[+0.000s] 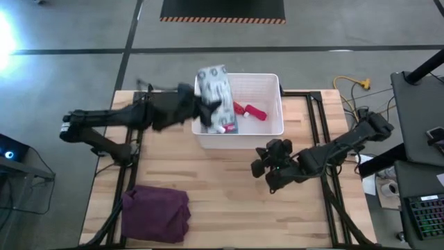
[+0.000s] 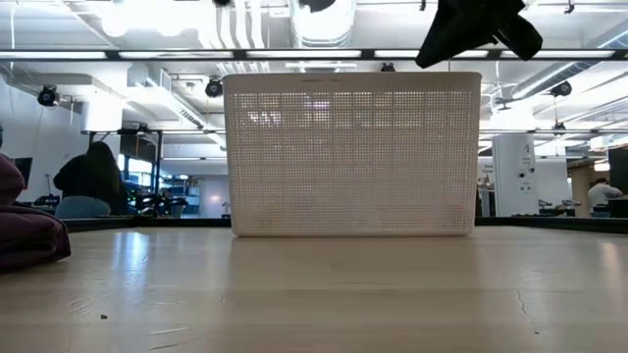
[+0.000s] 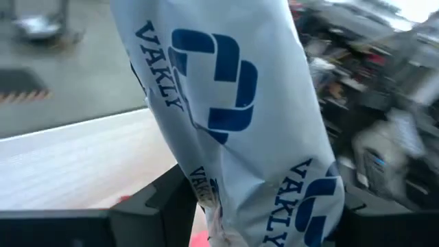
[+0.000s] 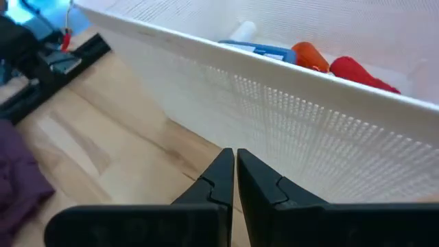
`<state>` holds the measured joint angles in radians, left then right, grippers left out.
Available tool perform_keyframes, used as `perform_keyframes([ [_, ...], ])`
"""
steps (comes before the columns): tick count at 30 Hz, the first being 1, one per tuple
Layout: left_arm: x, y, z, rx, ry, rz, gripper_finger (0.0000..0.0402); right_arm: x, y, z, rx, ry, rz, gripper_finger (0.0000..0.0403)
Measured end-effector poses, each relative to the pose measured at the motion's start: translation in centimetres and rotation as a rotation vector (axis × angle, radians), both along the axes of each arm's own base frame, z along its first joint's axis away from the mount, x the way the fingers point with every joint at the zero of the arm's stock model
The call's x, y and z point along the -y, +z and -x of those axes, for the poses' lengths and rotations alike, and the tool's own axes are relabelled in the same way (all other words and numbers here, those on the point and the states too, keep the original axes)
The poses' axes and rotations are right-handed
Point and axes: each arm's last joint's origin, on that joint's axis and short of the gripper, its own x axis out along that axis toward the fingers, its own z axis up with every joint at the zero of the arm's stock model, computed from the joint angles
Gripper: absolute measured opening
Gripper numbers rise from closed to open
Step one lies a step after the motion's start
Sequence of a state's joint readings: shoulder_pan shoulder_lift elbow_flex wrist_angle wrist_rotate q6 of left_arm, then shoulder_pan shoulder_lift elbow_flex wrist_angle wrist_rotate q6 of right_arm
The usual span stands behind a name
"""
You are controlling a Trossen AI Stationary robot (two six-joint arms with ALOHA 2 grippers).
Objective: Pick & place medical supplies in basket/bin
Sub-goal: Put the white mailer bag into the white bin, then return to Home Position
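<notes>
The white slotted basket stands at the table's far middle and also shows in the low view. In it lie a blue box, a white bottle, a red bottle and a red tube. My left gripper is at the basket's left wall, part open around a grey-white flat packet with blue logos. My right gripper is shut and empty above the table, just near of the basket's right part. My left gripper pinches the flat packet between its two fingers, coming level from the table's left, across the packet's length. It holds the packet's left long edge. The packet's far end is up above the basket's rim. Its near end hangs above the basket.
A folded maroon cloth lies at the table's near left and shows at the left edge of the low view. Bare wood lies between it and the basket. Black frame rails run along the table's right side.
</notes>
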<state>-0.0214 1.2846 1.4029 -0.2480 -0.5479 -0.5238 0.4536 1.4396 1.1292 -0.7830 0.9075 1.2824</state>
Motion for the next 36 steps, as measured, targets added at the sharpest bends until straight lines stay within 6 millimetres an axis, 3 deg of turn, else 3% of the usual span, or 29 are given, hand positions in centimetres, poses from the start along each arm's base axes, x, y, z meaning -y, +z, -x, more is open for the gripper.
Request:
perform_keyframes([
  [4,-5.7,-1.6,-0.8,0.017,-0.041,0.150,0.0188,0.0,-0.8,-0.5,0.013,-0.042,-0.024,0.0013],
  [8,-9.7,-3.5,-2.1,0.002,0.027,0.209,0.0196,-0.4,-2.0,-1.1,-0.026,-0.040,-0.056,0.0013],
  [14,-12.4,-5.1,-3.1,0.018,0.066,0.339,0.0238,-1.1,-3.1,-1.5,-0.031,-0.059,-0.077,0.0013],
  [27,-11.6,-4.5,-3.0,0.018,0.081,0.285,0.0257,-0.5,-1.2,-0.4,-0.036,-0.015,0.034,0.0013],
  [31,-9.1,-3.4,-2.6,0.012,-0.072,0.270,0.0267,-0.1,-0.2,0.2,-0.030,0.002,0.059,0.0013],
  [36,-4.4,-1.8,-0.1,-0.086,-0.262,0.198,0.0267,0.6,2.5,1.6,0.025,0.037,0.080,0.0013],
])
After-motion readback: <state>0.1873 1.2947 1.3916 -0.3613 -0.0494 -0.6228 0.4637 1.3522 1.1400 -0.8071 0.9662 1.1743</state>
